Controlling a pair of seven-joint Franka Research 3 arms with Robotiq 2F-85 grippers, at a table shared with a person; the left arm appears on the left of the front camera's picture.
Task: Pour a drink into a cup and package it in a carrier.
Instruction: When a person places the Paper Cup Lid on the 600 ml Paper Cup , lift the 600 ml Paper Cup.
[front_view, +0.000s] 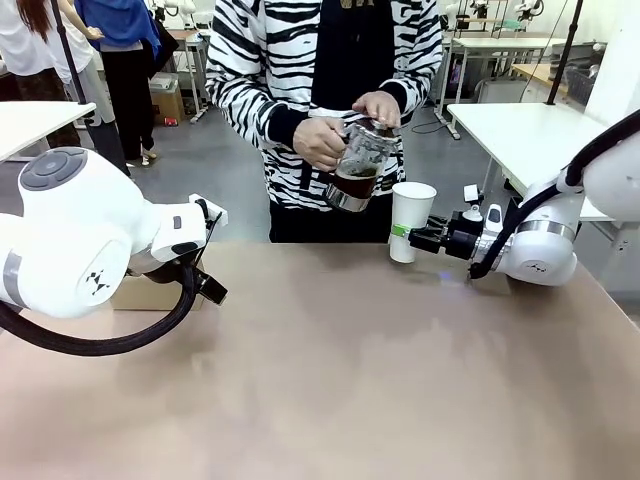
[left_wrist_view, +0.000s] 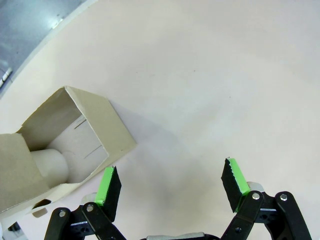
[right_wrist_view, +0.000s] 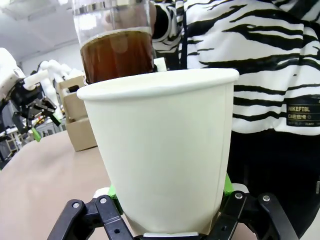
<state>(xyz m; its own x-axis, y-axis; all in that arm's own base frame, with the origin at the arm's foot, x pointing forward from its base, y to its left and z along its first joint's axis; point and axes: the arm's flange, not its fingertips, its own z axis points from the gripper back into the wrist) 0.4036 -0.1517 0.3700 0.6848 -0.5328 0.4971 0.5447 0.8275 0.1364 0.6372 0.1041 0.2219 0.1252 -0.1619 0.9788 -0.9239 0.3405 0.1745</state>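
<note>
Counts: two grippers, one cup, one jug, one carrier, two hands of one person.

Nearest, left wrist view: left gripper (left_wrist_view: 171, 172) is spread wide with nothing between the green pads (left_wrist_view: 106, 184), over bare table (left_wrist_view: 210, 75). The carrier (left_wrist_view: 102, 125), brown cardboard, sits on the table just beside one finger with its open side towards the camera. A pale rounded shape lies inside it; I cannot tell what it is. The front view gives only a strip of the carrier (front_view: 148, 293) behind the left arm, and nothing of its inside.

Mid-distance, front view: right gripper (front_view: 410, 237) reaches in from the right, near the table's far edge, and is clamped on the cup (front_view: 412, 208) low on its wall. The cup is upright, its mouth open. Whether its base touches the table I cannot tell. The right wrist view confirms the grip, with a green pad (right_wrist_view: 227, 184) pressed against each side of the white wall.

Farthest: the person in the striped top stands at the far side and holds the glass jug (front_view: 358, 160) in the air, above and just beside the cup's rim, apart from it. One hand (front_view: 318, 142) is at the handle side, the other hand (front_view: 378, 106) on top. The drink (front_view: 351, 186), dark brown, fills the lower part of the jug. In the right wrist view the jug shows behind the cup's rim.
</note>
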